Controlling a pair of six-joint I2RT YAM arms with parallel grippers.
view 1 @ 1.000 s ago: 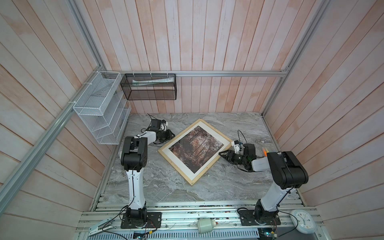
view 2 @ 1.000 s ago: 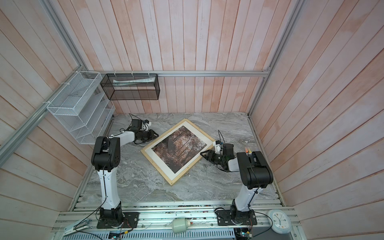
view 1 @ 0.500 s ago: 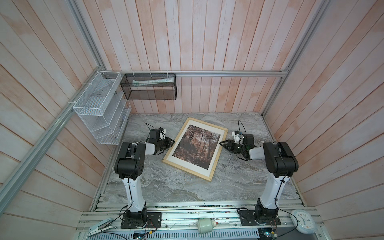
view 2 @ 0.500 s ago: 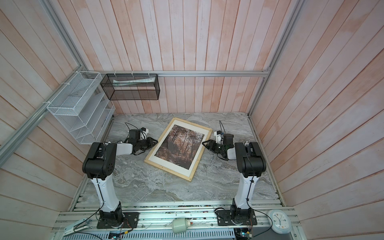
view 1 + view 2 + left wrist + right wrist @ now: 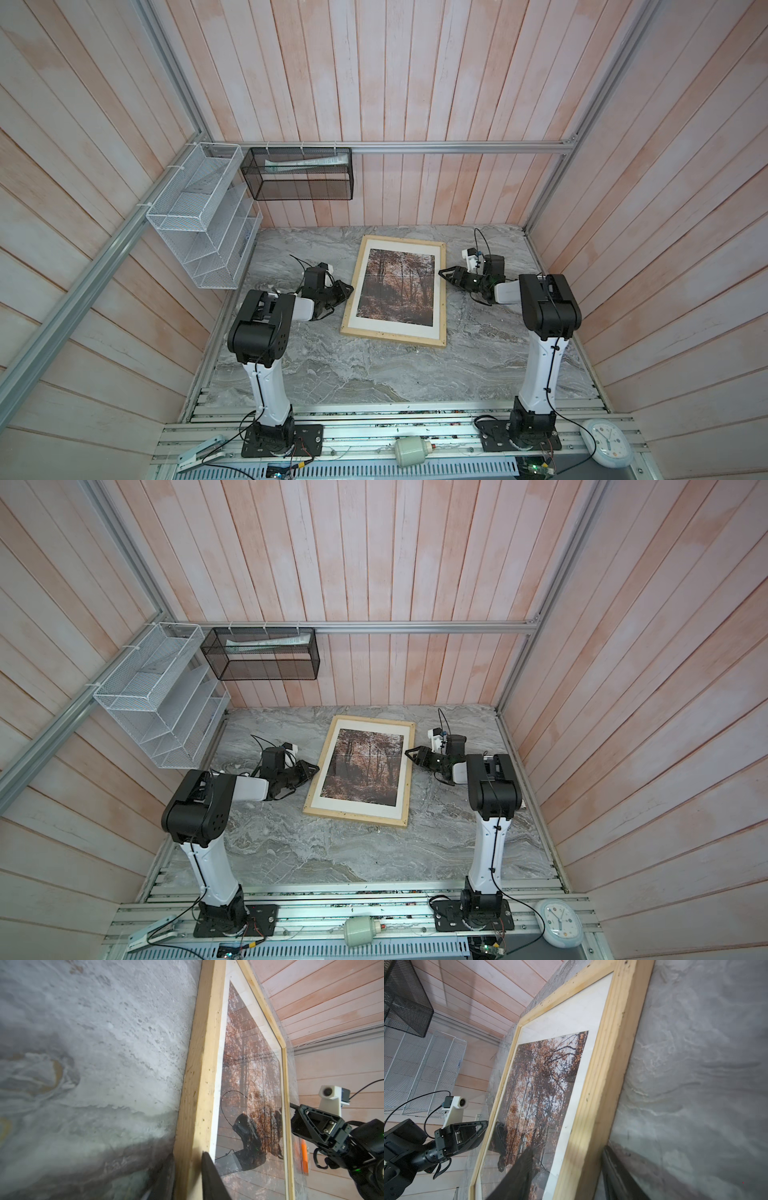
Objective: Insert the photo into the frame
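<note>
- Left claw (image 5: 188,1176): clenched across the frame's (image 5: 197,1084) left edge, I judge.
- Frame: flat on the table (image 5: 374,374), long axis running front to back — photo (image 5: 399,286) sits inside.
- Right claw (image 5: 566,1155): straddles the right edge; clamped or not, I cannot tell.

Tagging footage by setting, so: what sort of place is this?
Likely a robot lab work cell: left arm and right arm bolted to an aluminium base, a marble-look tabletop boxed in by plank walls, a mesh basket hung on a rail.
</note>
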